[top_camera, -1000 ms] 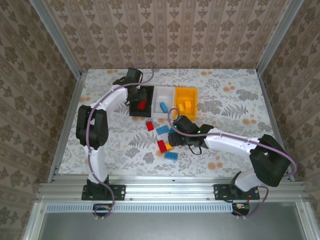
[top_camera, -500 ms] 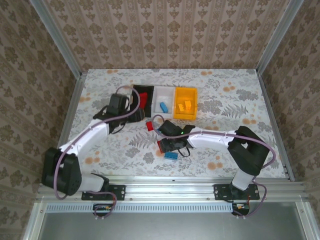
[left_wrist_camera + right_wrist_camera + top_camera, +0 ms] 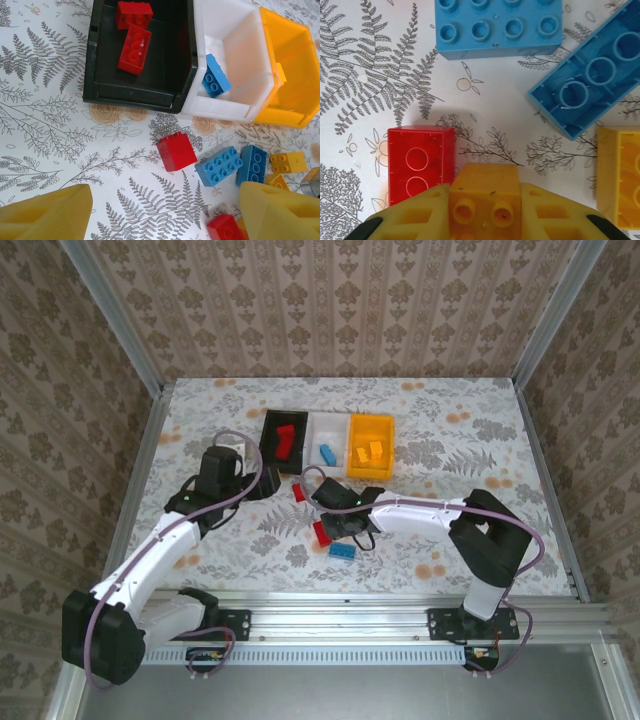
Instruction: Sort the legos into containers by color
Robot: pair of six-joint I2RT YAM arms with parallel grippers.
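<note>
Grips a small orange-yellow studded plastic brick (image 3: 485,200) in the closed right jaws, close above the fern-patterned bench (image 3: 450,440), just beside a red two-stud brick (image 3: 420,162). Finds the orange-yellow open-top plastic bin (image 3: 368,473) beyond those jaws and slightly right, nearer the right arm than the left. Holds the left jaws spread wide and empty above a red cube brick (image 3: 176,151).

Lego cluster (image 3: 218,166) just before containers (image 3: 135,95)

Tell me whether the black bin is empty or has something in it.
Not empty: the left wrist view shows one red brick and another red brick lying inside the black bin.
</note>
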